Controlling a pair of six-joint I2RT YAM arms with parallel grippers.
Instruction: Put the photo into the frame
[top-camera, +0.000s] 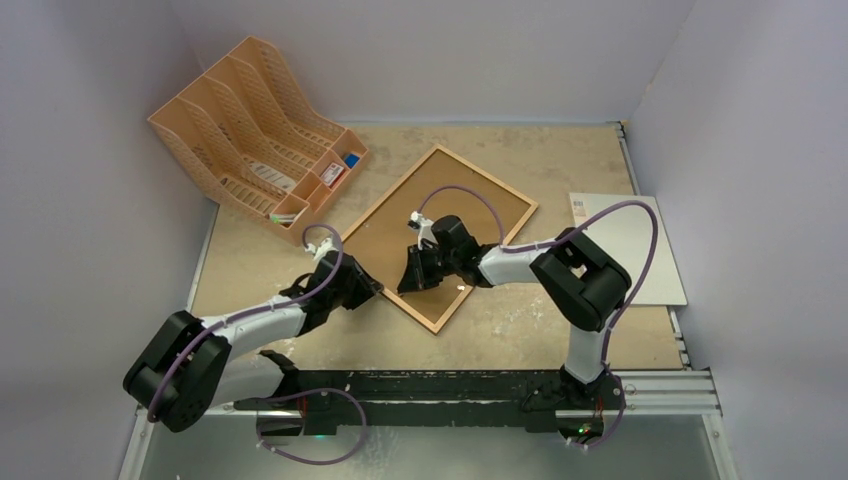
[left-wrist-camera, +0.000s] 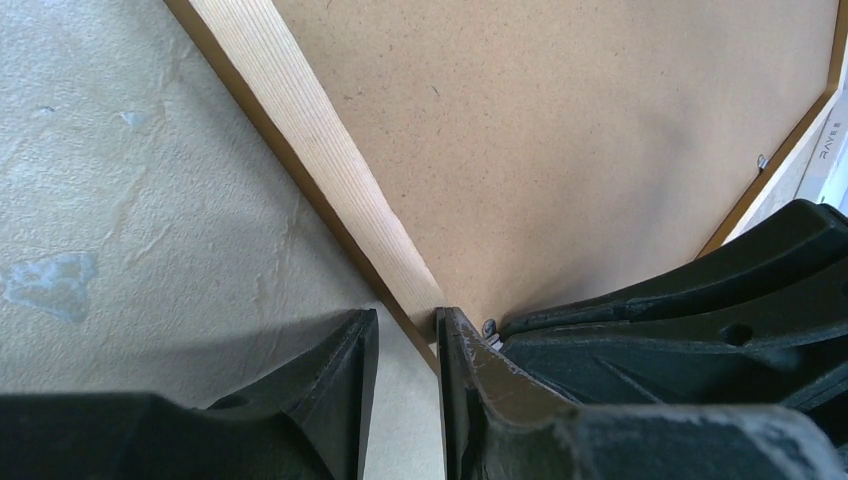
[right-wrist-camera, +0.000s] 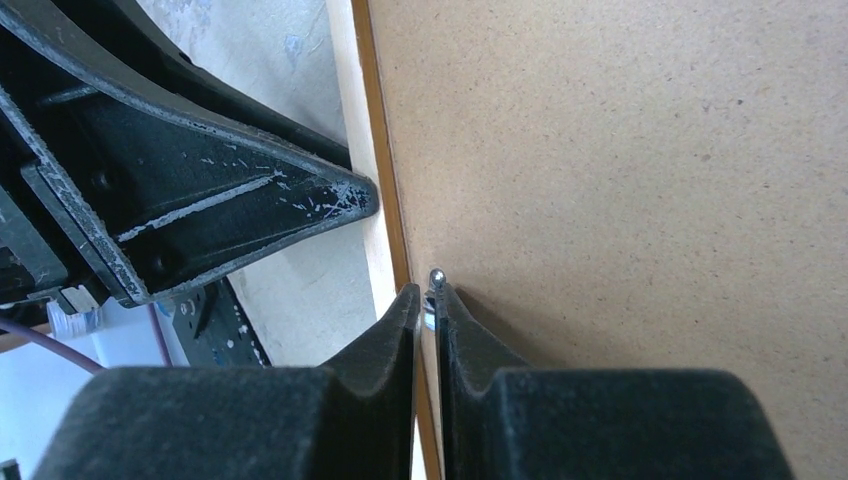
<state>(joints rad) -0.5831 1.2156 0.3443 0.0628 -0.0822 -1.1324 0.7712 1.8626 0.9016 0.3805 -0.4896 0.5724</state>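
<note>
The frame (top-camera: 487, 177) lies face down on the table, turned like a diamond, with the brown fibreboard backing panel (top-camera: 470, 215) filling it. The photo is not in view. My right gripper (top-camera: 408, 280) is over the frame's lower left rail; in its wrist view it (right-wrist-camera: 425, 300) is shut on a small metal tab (right-wrist-camera: 436, 275) at the backing's edge (right-wrist-camera: 620, 180). My left gripper (top-camera: 358, 290) is at that rail. In its wrist view it (left-wrist-camera: 405, 325) is slightly open, with the wooden moulding (left-wrist-camera: 320, 140) between its fingers.
A stiff white sheet (top-camera: 640, 250) with a small sticker lies at the table's right edge. An orange-tan file rack (top-camera: 250, 120) stands at the back left. The two grippers are close together, and the left one's finger (right-wrist-camera: 250, 200) shows in the right wrist view.
</note>
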